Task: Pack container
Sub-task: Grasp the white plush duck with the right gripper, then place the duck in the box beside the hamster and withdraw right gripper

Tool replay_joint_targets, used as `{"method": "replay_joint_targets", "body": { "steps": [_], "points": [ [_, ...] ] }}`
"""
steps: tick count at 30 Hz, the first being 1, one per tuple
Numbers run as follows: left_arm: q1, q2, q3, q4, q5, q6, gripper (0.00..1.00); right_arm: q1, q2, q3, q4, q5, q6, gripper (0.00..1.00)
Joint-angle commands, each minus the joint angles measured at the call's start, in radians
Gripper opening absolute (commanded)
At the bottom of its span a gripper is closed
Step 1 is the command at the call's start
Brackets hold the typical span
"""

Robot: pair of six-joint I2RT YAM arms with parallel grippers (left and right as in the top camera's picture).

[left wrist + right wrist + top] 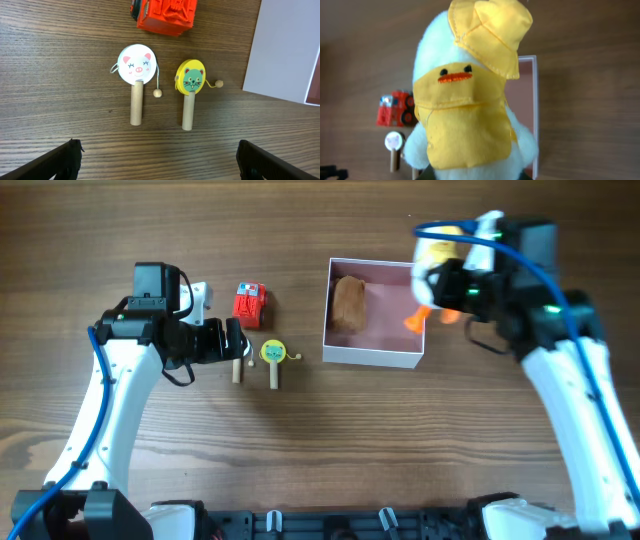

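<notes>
The container is sitting on the worktop right of centre, its white front wall facing the camera and its pink floor showing. A brown toy is lying inside along its left wall. The right gripper is hovering at the container's far right corner, gripping a duck plush. From overhead the arm is covering part of the plush, leaving its white body, yellow clothing and orange feet showing at the box's right rim. In the right wrist view the plush is filling the frame and hiding the jaws, and only a strip of the container is peeking out behind it. The left gripper is hanging over the toys left of the box, its jaws spread wide and holding nothing. Their dark tips are just entering the bottom corners of the left wrist view. Below them a pig drum and a cat drum are lying side by side, apart. A red toy is being cut off by the top edge. Overhead, the left gripper is hiding the pig drum's face.
</notes>
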Motion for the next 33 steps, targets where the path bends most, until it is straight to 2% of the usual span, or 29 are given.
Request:
{"method": "replay_joint_targets", "body": {
  "steps": [1, 3, 11, 12, 13, 16, 19, 25, 28, 29, 30, 32, 33],
  "points": [
    [0.006, 0.005, 0.015, 0.0, 0.001, 0.016, 1.0, 0.058, 0.13, -0.09, 0.097, 0.076, 0.045, 0.04],
    [0.006, 0.006, 0.015, 0.0, 0.001, 0.016, 1.0, 0.063, 0.223, -0.098, 0.143, 0.147, 0.055, 0.04],
    [0.006, 0.005, 0.015, 0.0, 0.001, 0.016, 1.0, 0.057, 0.446, -0.098, 0.248, 0.147, 0.045, 0.06],
    [0.006, 0.005, 0.015, 0.0, 0.001, 0.016, 1.0, 0.057, 0.449, -0.098, 0.254, 0.147, 0.042, 0.17],
    [0.006, 0.006, 0.015, 0.0, 0.001, 0.016, 1.0, 0.057, 0.45, -0.098, 0.267, 0.147, 0.029, 0.37],
    [0.006, 0.006, 0.015, 0.0, 0.001, 0.016, 1.0, 0.057, 0.442, -0.079, 0.285, 0.137, -0.04, 0.49],
    [0.006, 0.005, 0.015, 0.0, 0.001, 0.016, 1.0, 0.057, 0.407, -0.018, 0.246, 0.129, -0.083, 0.58],
    [0.006, 0.006, 0.015, 0.0, 0.001, 0.016, 1.0, 0.057, 0.171, 0.042, 0.19, 0.102, -0.116, 0.76],
    [0.006, 0.005, 0.015, 0.0, 0.001, 0.016, 1.0, 0.057, 0.044, 0.042, 0.175, 0.102, -0.165, 0.78],
    [0.006, 0.005, 0.015, 0.0, 0.001, 0.016, 1.0, 0.057, 0.018, 0.041, 0.166, 0.102, -0.165, 0.72],
    [0.006, 0.006, 0.015, 0.0, 0.001, 0.016, 1.0, 0.057, 0.003, 0.042, 0.159, 0.103, -0.167, 0.7],
    [0.006, 0.006, 0.015, 0.0, 0.001, 0.016, 1.0, 0.057, -0.002, 0.041, 0.125, 0.153, -0.167, 0.76],
    [0.006, 0.005, 0.015, 0.0, 0.001, 0.016, 1.0, 0.057, -0.001, 0.041, 0.107, 0.19, -0.167, 0.76]
  ]
}}
